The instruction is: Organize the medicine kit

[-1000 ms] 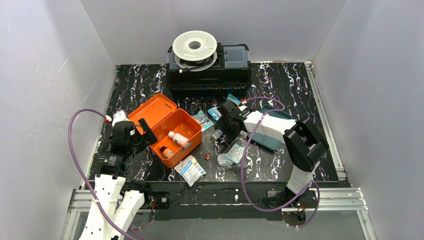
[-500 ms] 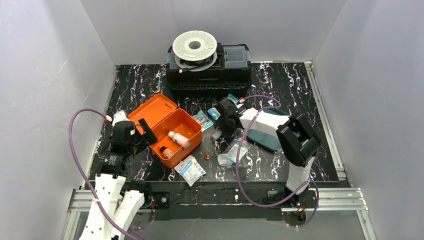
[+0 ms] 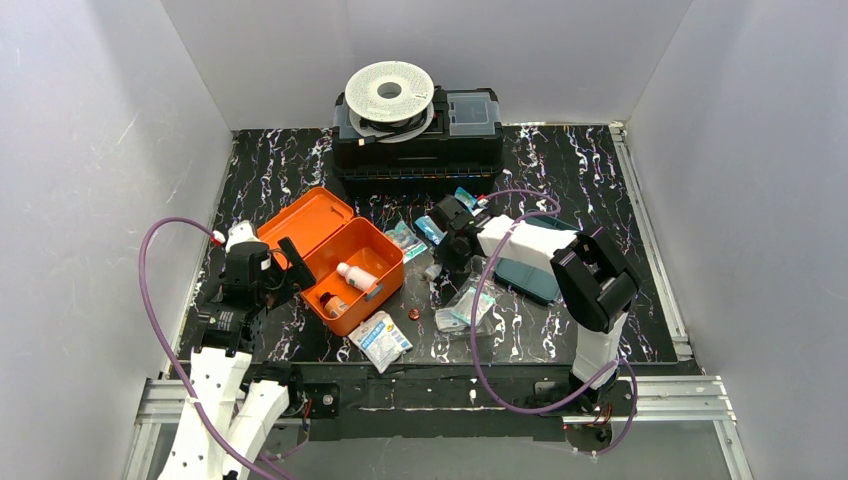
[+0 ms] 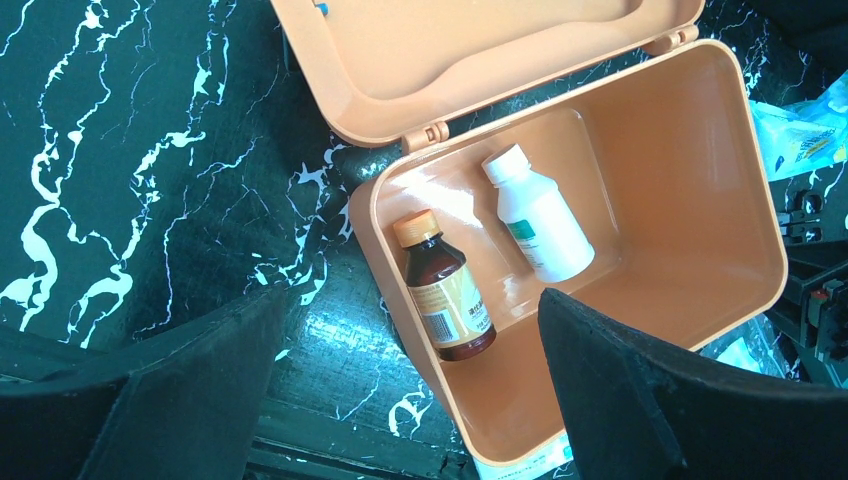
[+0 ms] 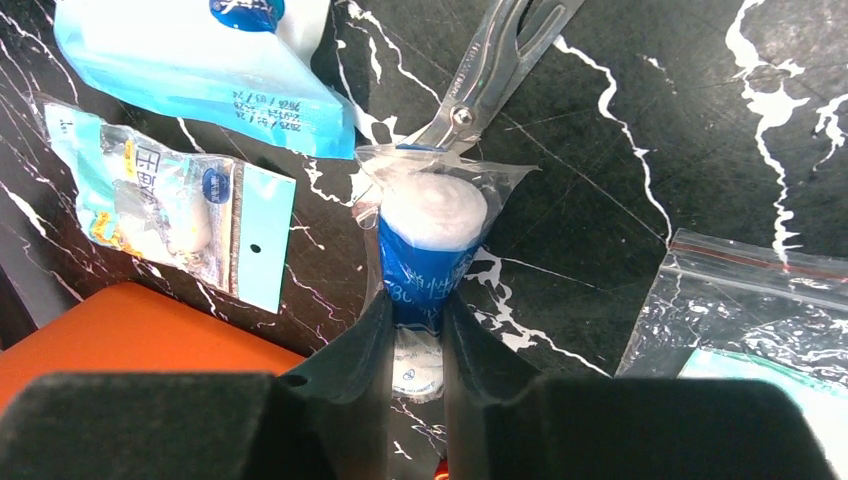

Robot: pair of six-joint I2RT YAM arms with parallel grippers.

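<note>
Medicine kit (image 4: 700,230): smooth orange plastic, glossy inside. Brown bottle (image 4: 445,292): translucent amber, paper label. White bottle (image 4: 541,223): matt plastic. Table (image 4: 120,150): glossy black, white marble veining. Scissors (image 5: 487,72): bright polished metal. Gauze roll (image 5: 428,225): white fibrous cloth in clear crinkled film.

The left arm (image 3: 225,375) and the right arm (image 3: 597,345) share one build: smooth white shells on the long links and chunky black housings at the joints. A purple cable (image 3: 141,275) loops wide off the left arm, and a second purple cable (image 3: 472,350) trails from the right one (both glossy and about equally thick). The left gripper (image 3: 288,268) and the right gripper (image 3: 447,262) are black all over. Seen from the wrist cameras, their fingers (image 4: 625,390) are matte black with a faintly grainy surface. They are broad and blocky at the root and narrow to blunt tips.
</note>
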